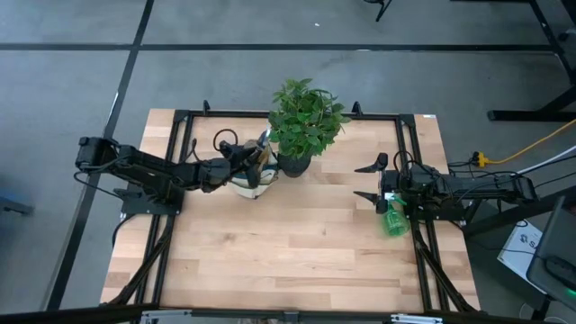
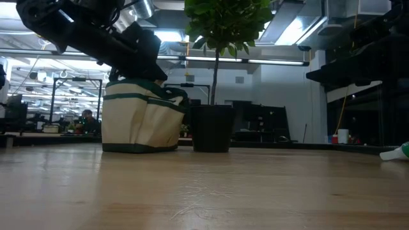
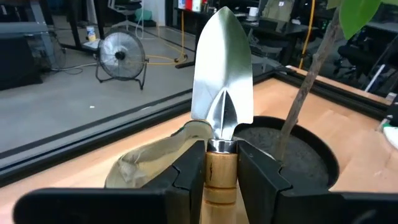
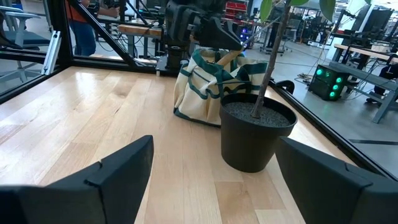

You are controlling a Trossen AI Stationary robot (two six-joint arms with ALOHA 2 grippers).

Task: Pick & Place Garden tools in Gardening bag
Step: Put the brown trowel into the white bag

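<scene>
L gripper (image 3: 221, 177) pinches trowel (image 3: 222, 93) above bag (image 2: 137, 118); R gripper (image 1: 373, 182) spread; wood table (image 1: 288, 252).

**Two dark arms, blunt angular fingers**

Both arms are matte black, built of slim jointed segments with black cables trailing along them. The left gripper (image 3: 221, 180) has two thick, blocky black fingers (image 3: 186, 177) with stepped inner faces. The right gripper (image 4: 211, 180) carries broad, wedge-shaped black fingers (image 4: 118, 171) with bevelled edges.
</scene>
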